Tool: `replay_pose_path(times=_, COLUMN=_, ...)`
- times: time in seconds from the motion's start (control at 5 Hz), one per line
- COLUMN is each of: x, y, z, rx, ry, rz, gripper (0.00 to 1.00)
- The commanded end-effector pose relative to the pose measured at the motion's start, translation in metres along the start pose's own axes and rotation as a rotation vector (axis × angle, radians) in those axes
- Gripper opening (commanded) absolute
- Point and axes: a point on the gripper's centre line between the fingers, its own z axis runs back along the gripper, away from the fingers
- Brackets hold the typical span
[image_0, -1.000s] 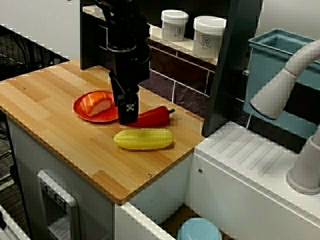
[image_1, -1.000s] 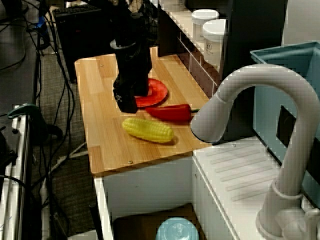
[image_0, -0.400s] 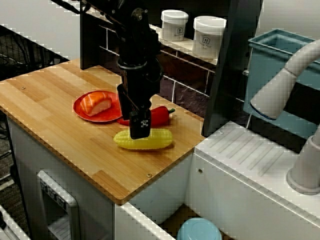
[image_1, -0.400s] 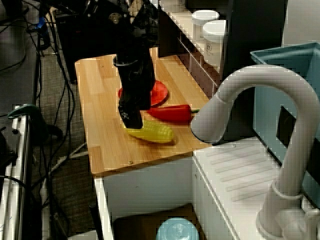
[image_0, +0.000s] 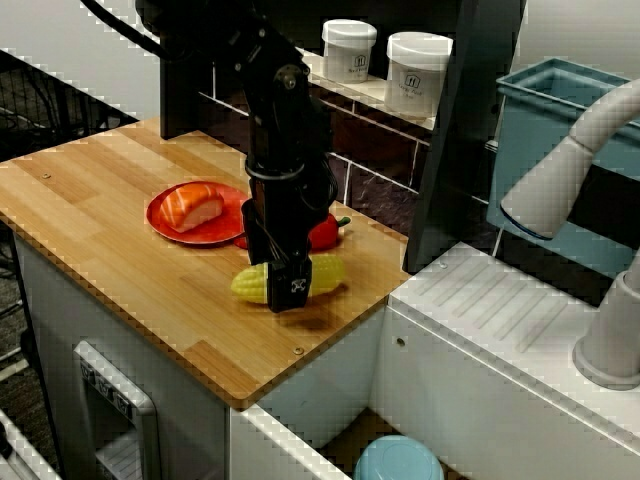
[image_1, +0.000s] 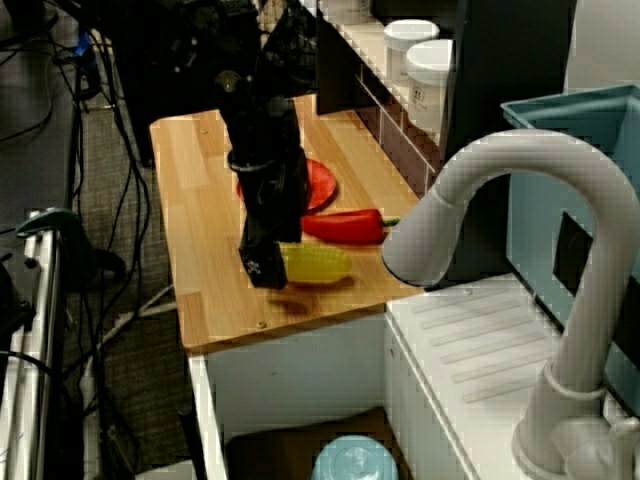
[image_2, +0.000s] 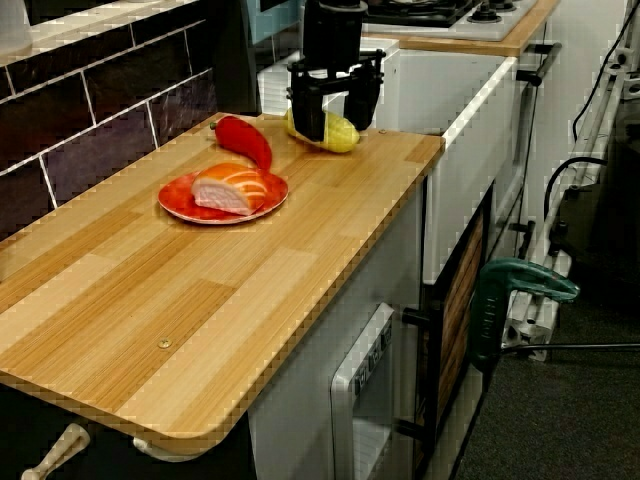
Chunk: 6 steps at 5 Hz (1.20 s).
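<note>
Countertop (image_2: 200, 300): low view alone: fingers (image_2: 310, 112) seemingly straddle corn (image_2: 338, 132).

glossy plastic corn (image_0: 326, 272), matt wooden counter (image_0: 120, 255)

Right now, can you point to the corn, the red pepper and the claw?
corn (image_0: 327, 273): view from the sink side, its yellow right end.
red pepper (image_2: 243, 139): view along the counter, the middle of its body.
claw (image_2: 337, 124): view along the counter, the gap between its two fingertips.
</note>
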Motion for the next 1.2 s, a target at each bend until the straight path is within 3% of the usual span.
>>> replay_pose_path(times=0.0, x=-0.002, y=0.006, z=-0.007, rx=0.010, ry=-0.021, rz=0.053, gripper=0.00)
replay_pose_path(times=0.2, x=-0.003, y=0.014, z=-0.003, rx=0.001, ry=-0.011, rz=0.069, gripper=0.00)
replay_pose_path(times=0.4, x=-0.006, y=0.029, z=0.016, rx=-0.023, ry=-0.024, rz=0.100, gripper=0.00)
replay_pose_path(times=0.6, x=-0.015, y=0.048, z=0.047, rx=-0.077, ry=-0.035, rz=0.148, gripper=0.00)
replay_pose_path(times=0.8, x=-0.028, y=0.069, z=0.066, rx=-0.082, ry=-0.054, rz=0.196, gripper=0.00)
replay_pose_path(times=1.0, x=-0.038, y=0.085, z=0.069, rx=-0.048, ry=-0.061, rz=0.250, gripper=0.00)
